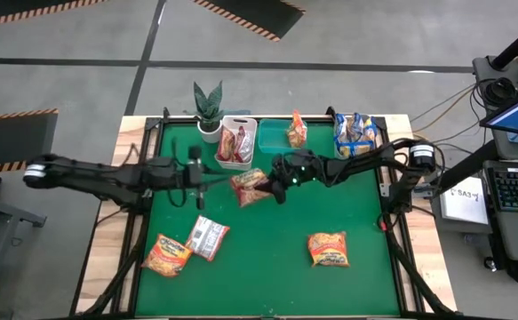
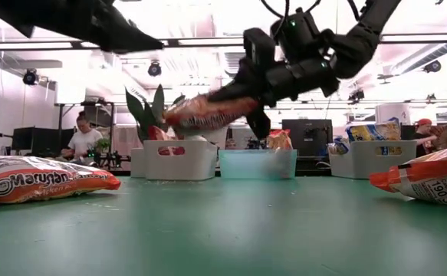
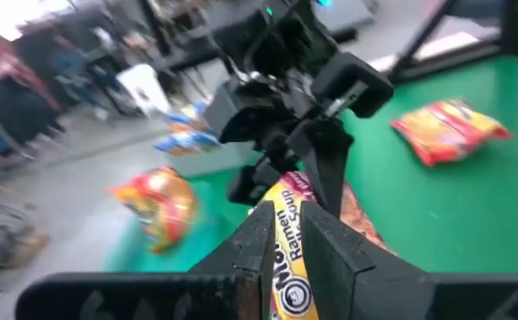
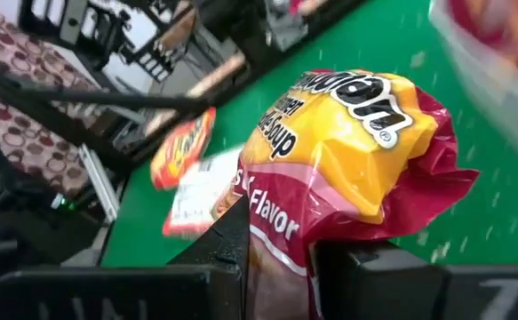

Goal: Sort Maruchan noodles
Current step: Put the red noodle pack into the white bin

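The item in hand is a red-brown Maruchan packet [image 1: 251,187], raised off the green table [image 1: 267,267] near its middle, just in front of the row of bins. In the low view it hangs clear of the mat, roughly level. Only the right arm grips it. The right gripper [image 1: 279,180] is closed on the packet's right edge; the right wrist view shows the crinkled end pinched between its two dark fingers [image 4: 232,244]. The left gripper [image 1: 207,181] is closed but clear of the packet, with the yellow band of the wrapper seen beyond its fingers [image 3: 257,240] in the left wrist view.

The step in hand appears to be a one-arm carry by the right gripper, in mid-air on the way to a bin.

Three bins stand along the far edge: a white bin [image 1: 225,133] holding red-brown packets, a teal bin [image 1: 267,136] holding an orange packet [image 1: 296,132], and a grey bin [image 1: 338,144] holding blue-marked packets [image 1: 356,133]. By colour, the held packet most likely belongs in the white bin.

The next move calls for one gripper to let go while the other keeps its pinch, since opposed pulls could tear or slip the thin wrapper. The carrying arm then needs to clear the bin wall before release.

Three packets remain on the table: an orange packet [image 1: 167,255] and a white-faced packet [image 1: 207,237] touching at front left, and another orange packet [image 1: 329,249] at front right. A potted plant [image 1: 208,108] stands beside the white bin.
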Action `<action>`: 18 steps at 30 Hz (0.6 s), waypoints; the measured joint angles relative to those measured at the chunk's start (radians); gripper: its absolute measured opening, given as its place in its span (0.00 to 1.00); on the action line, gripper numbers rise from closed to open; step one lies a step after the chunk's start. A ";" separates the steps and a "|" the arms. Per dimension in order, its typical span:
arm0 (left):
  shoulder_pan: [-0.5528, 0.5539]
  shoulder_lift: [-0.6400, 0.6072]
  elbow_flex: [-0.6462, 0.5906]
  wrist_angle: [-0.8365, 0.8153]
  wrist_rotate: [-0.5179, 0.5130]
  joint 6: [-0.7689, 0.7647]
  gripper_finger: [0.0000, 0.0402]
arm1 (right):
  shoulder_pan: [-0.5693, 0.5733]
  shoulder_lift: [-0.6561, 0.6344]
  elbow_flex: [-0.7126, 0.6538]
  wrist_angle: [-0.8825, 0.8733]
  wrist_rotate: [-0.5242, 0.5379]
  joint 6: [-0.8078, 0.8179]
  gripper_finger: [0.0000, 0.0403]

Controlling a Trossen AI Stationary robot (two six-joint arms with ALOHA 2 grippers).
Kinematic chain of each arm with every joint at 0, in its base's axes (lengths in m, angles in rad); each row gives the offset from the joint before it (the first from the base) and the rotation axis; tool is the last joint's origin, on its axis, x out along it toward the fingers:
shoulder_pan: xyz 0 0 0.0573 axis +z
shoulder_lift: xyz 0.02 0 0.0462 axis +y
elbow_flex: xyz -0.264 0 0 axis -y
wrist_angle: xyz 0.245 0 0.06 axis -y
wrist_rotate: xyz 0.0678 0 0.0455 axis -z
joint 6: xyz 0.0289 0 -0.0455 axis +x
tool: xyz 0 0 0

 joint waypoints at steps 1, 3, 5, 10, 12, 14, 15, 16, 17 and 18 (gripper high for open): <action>0.000 -0.031 -0.006 0.001 -0.016 0.011 0.10 | -0.007 -0.007 0.017 -0.015 0.001 -0.012 0.17; 0.000 -0.086 -0.025 0.003 -0.048 0.032 0.10 | -0.023 -0.024 0.057 -0.069 0.001 -0.049 0.17; 0.000 -0.130 -0.045 0.014 -0.070 0.045 0.10 | -0.041 -0.034 0.115 -0.152 0.002 -0.097 0.17; 0.000 -0.198 -0.073 0.020 -0.078 0.081 0.10 | -0.082 -0.037 0.319 -0.487 0.098 -0.293 0.17; 0.000 -0.215 -0.076 0.020 -0.088 0.087 0.10 | -0.096 -0.035 0.411 -0.625 0.211 -0.407 0.17; 0.000 -0.230 -0.076 0.018 -0.115 0.087 0.10 | -0.109 -0.033 0.498 -0.742 0.337 -0.519 0.17; 0.000 -0.236 -0.076 0.017 -0.136 0.087 0.10 | -0.115 -0.033 0.536 -0.792 0.394 -0.572 0.17; 0.000 -0.242 -0.076 0.013 -0.154 0.087 0.10 | -0.122 -0.033 0.569 -0.823 0.446 -0.627 0.17; 0.000 -0.248 -0.076 0.005 -0.172 0.087 0.10 | -0.129 -0.033 0.594 -0.835 0.486 -0.674 0.17; 0.000 -0.252 -0.076 0.001 -0.185 0.087 0.10 | -0.139 -0.033 0.616 -0.839 0.517 -0.715 0.17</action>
